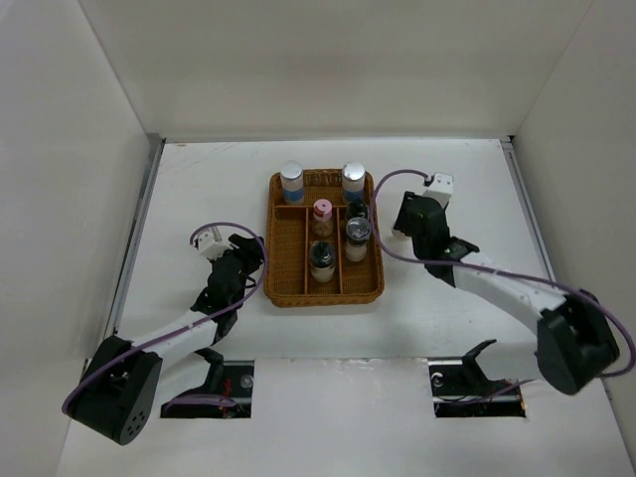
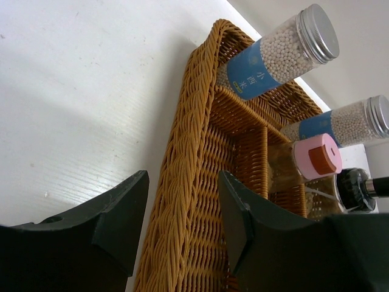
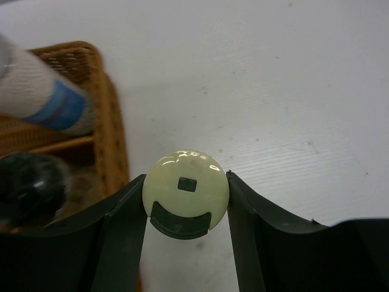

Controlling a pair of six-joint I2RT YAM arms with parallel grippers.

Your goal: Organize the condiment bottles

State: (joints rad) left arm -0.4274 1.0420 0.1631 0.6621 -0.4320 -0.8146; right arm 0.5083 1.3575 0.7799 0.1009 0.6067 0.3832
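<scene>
The brown wicker tray (image 1: 283,283) holds several condiment bottles: two blue-labelled jars with silver caps at the back (image 1: 291,182) (image 1: 353,179), a pink-capped one (image 1: 321,213), and dark-capped ones (image 1: 358,234) (image 1: 321,256). My right gripper (image 1: 401,223) is just right of the tray. In the right wrist view it (image 3: 185,180) is shut on a pale green shaker cap (image 3: 186,188) above the white table. My left gripper (image 1: 250,256) is open. In the left wrist view it (image 2: 182,179) straddles the tray's left wall (image 2: 182,201), one finger outside, one inside.
The left wrist view shows the blue-labelled jars (image 2: 273,55) (image 2: 340,125), the pink cap (image 2: 316,157) and a black cap (image 2: 352,185). The tray's right rim (image 3: 112,134) is close to the left of the held shaker. White walls enclose the table (image 1: 467,189).
</scene>
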